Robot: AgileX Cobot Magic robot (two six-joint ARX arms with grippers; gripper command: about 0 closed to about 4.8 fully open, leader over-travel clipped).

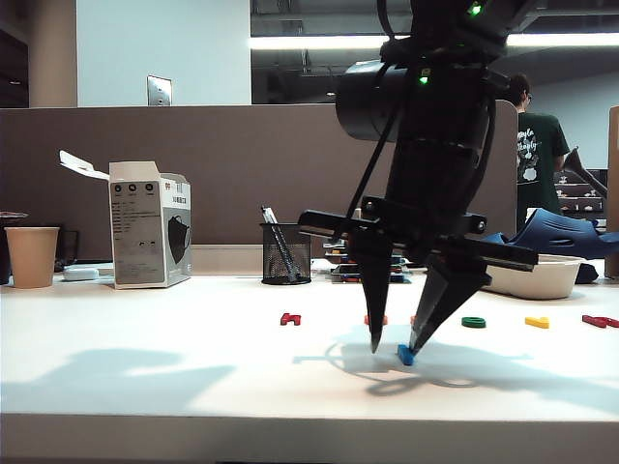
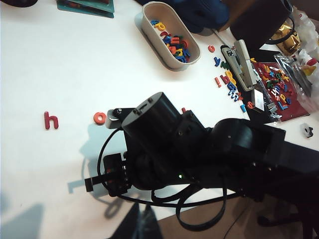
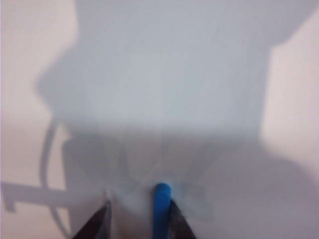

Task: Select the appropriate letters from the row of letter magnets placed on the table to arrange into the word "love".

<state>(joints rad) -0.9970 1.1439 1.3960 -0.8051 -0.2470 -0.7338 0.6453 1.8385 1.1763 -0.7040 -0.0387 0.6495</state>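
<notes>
In the exterior view the right gripper (image 1: 395, 348) points down at the near middle of the white bench (image 1: 145, 377), its two dark fingers spread apart with their tips at the surface. The blue letter (image 1: 405, 356) lies on the bench at the tip of the right-hand finger, touching it or nearly so; the other finger stands clear of it, so the gripper is parted and clamps nothing. Behind it runs the row of letter magnets: a dark red letter (image 1: 290, 318) to the left, an orange-red letter (image 1: 376, 319) mostly hidden behind the fingers, a green ring (image 1: 474, 322), a yellow letter (image 1: 537, 322) and a red letter (image 1: 600, 321) cut by the right edge. A paper cup (image 1: 32, 256), a carton (image 1: 150, 225) and a mesh pen holder (image 1: 285, 253) stand along the far edge. The left gripper does not show here.

The left wrist view looks down from above on the right arm (image 2: 199, 154), whose bulk covers much of the row. A dark red "h" (image 2: 51, 120) and an orange-red "o" (image 2: 100, 118) lie in the open on the bench. Farther off, an oval tray (image 2: 149, 35) holds mixed letters. The left gripper itself is shut, with nothing between its jaws.

The right wrist view is blurred. The blue letter (image 3: 161, 211) shows as a bar against one dark fingertip (image 3: 178, 221); the other fingertip (image 3: 94, 224) stands apart from it. Both are cut by the frame edge.
</notes>
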